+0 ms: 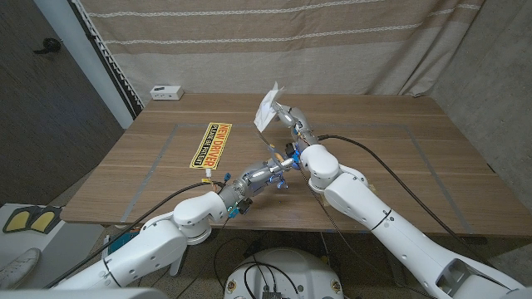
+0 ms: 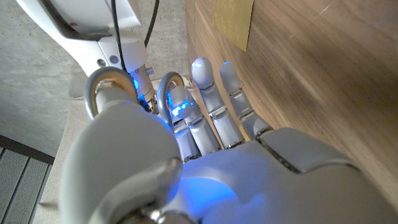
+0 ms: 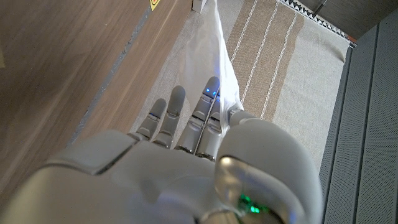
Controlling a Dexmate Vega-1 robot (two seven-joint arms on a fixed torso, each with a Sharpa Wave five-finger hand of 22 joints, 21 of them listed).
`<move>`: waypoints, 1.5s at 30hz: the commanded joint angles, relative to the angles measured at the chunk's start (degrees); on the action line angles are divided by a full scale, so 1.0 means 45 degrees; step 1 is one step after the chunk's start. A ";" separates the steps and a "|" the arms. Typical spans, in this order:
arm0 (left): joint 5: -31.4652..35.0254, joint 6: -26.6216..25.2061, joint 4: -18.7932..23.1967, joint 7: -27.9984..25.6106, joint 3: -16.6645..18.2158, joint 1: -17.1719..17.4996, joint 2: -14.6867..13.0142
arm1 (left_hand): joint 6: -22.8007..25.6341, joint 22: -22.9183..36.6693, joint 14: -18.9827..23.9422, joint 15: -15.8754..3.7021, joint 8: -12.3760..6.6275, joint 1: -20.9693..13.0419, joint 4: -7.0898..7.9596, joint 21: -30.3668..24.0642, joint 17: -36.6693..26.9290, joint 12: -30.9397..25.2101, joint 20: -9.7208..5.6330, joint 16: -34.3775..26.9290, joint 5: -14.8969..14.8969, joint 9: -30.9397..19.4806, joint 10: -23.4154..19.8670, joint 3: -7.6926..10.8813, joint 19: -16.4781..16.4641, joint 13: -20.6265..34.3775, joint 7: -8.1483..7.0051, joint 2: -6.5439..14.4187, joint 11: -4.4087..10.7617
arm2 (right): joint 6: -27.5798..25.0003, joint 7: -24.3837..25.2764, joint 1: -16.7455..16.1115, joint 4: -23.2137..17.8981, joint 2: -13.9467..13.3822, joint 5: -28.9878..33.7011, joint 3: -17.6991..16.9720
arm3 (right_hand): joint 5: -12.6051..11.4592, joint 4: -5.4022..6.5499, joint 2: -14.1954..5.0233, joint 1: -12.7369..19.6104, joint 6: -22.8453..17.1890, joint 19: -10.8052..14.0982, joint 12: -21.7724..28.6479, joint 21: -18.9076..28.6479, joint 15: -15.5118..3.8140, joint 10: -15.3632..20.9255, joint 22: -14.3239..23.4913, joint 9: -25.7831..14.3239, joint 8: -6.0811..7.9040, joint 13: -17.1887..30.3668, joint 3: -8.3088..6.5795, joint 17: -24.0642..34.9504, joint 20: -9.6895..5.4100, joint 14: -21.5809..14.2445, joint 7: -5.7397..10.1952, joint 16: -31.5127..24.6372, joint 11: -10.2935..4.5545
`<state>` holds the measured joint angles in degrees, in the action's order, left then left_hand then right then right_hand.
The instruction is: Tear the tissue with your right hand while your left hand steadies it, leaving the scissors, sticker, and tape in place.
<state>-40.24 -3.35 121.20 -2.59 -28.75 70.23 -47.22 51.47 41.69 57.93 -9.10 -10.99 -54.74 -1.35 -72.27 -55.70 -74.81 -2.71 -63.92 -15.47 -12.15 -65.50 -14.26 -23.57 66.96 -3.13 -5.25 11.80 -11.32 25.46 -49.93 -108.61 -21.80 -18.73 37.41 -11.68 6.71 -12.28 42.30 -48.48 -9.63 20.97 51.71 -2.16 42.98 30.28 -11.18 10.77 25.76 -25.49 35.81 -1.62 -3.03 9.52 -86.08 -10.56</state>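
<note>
My right hand (image 1: 291, 122) is raised over the far middle of the table and pinches a white tissue (image 1: 268, 106) that stands up from its fingertips. In the right wrist view the tissue (image 3: 214, 56) runs up from between the thumb and a finger of my right hand (image 3: 186, 155). My left hand (image 1: 268, 176) is held up near the table's middle, close under my right forearm (image 1: 320, 164), away from the tissue. The left wrist view has its fingers (image 2: 214, 106) reaching along the table with scissors in them. A yellow "NEW DRIVER" sticker (image 1: 210, 145) lies flat, left of both hands.
A small white box (image 1: 166, 92) sits at the table's (image 1: 399, 158) far left corner. A striped curtain (image 1: 332, 41) hangs behind the far edge. Black cables (image 1: 366, 148) trail along my right arm.
</note>
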 commanded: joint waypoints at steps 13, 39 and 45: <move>0.0136 -0.0132 0.0269 0.0156 -0.0009 -0.0048 -0.0355 | 0.0236 -0.0143 -0.0057 -0.0647 -0.0043 0.0049 0.0044 -0.0326 0.0021 -0.0115 -0.1094 -0.0205 -0.0086 -0.0033 0.0071 -0.0086 0.0140 0.0034 0.0028 0.0050 -0.0016 | -0.0167 -0.2013 0.0369 0.0401 -0.0464 -0.1862 -0.0497 | -0.0093 0.0021 -0.0021 0.0204 0.0017 -0.0144 -0.0096 0.0225 -0.2186 -0.0086 -0.0122 -0.0039 -0.0008 0.0030 -0.0135 -0.0184 -0.0295 0.0293 0.0135 -0.0136 -0.0127; 0.0304 -0.0292 0.0304 -0.0009 -0.0127 -0.0228 -0.0193 | 0.0250 -0.0392 -0.0118 -0.0646 -0.0022 0.0193 0.0112 -0.0683 0.0160 -0.0217 -0.1123 -0.0314 -0.0082 -0.0036 0.0077 -0.0172 0.0257 0.0021 0.0058 0.0037 -0.0014 | 0.0126 -0.3650 0.0499 0.0168 -0.1643 -0.2256 -0.0438 | -0.0104 0.0110 -0.0025 0.0206 -0.0149 -0.0548 -0.0106 0.0148 -0.2202 0.0104 -0.0367 -0.0038 0.0048 0.0020 -0.0236 -0.0504 -0.0131 0.0579 0.0277 -0.0017 -0.0218; 0.0257 -0.0377 0.0305 -0.0022 -0.0136 -0.0279 -0.0168 | 0.0252 -0.0382 -0.0191 -0.0649 -0.0022 0.0213 0.0122 -0.0792 0.0234 -0.0260 -0.1126 -0.0281 -0.0091 -0.0037 0.0087 -0.0189 0.0298 0.0057 0.0048 0.0034 -0.0009 | 0.0036 -0.3841 0.0550 0.0166 -0.1763 -0.2357 -0.0435 | -0.0100 0.0105 -0.0005 0.0208 -0.0212 -0.0570 -0.0049 0.0150 -0.2202 0.0289 -0.0427 -0.0039 0.0063 0.0016 -0.0241 -0.0562 -0.0097 0.0645 0.0231 -0.0011 -0.0158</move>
<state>-39.06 -4.31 122.42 -2.45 -29.17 69.40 -48.17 52.00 39.80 57.31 -8.90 -10.99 -54.14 -0.86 -75.45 -54.67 -75.66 -2.37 -65.06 -15.45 -12.14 -65.40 -14.74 -22.49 66.99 -3.27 -5.25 11.68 -10.79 10.06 -47.75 -107.69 -28.27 -28.57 35.44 -11.73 7.20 -12.21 42.85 -48.82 -9.63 20.54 52.58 -2.06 43.64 28.40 -11.20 10.77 25.76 -26.29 33.17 -1.63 -0.47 10.45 -86.18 -11.37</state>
